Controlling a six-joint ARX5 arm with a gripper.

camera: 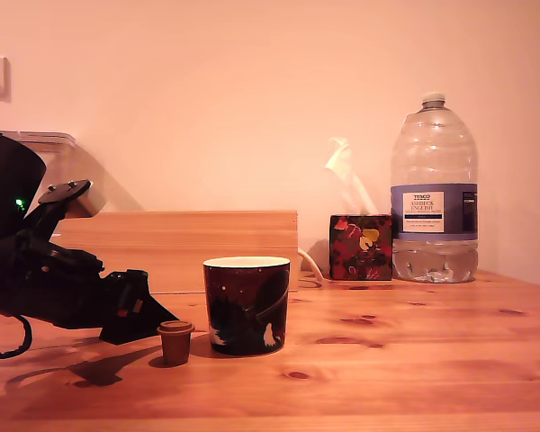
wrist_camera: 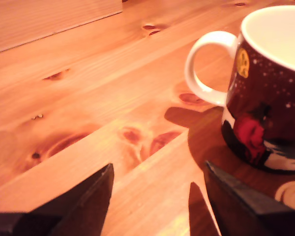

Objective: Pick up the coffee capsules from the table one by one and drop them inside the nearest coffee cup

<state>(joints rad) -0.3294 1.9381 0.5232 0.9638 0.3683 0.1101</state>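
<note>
Exterior view: black ARX5 gripper (camera: pixel 148 315) sits low over the pale pine table (camera: pixel 414 360), on the view's left, nose pointing toward the small brown tapered plastic capsule (camera: pixel 175 342). Capsule stands upright on the wood, just beside the dark maroon-black mug with cream rim and white/teal figures (camera: pixel 247 304), on the mug's left in this view; whether they touch can't be told. Gripper tip is very near the capsule but nothing's between the fingers from what shows. No blue capsule visible. Behind: floral red tissue box (camera: pixel 360 247) w/ a tissue sticking up, big clear plastic water bottle w/ blue label (camera: pixel 434 193), a light wooden board (camera: pixel 175 247) against the wall.

Step, as I judge it: approach to the first pick, capsule not yet grasped, mug's contents not visible. Next move needs the jaws shifted sideways to straddle the capsule w/o knocking it or bumping the mug, then close, lift above the rim, release.

Wrist view: both dark fingers (wrist_camera: pixel 83 201) spread wide apart, bare wood in between, so released and empty. The capsule's round top is only a sliver at the frame corner (wrist_camera: pixel 291 194), outside the jaws, right by the mug base. This view also shows a cream handle (wrist_camera: pixel 206 64) on the mug, hidden in the exterior view. Exterior gives the arm's height and the background; wrist doesn't.
</note>
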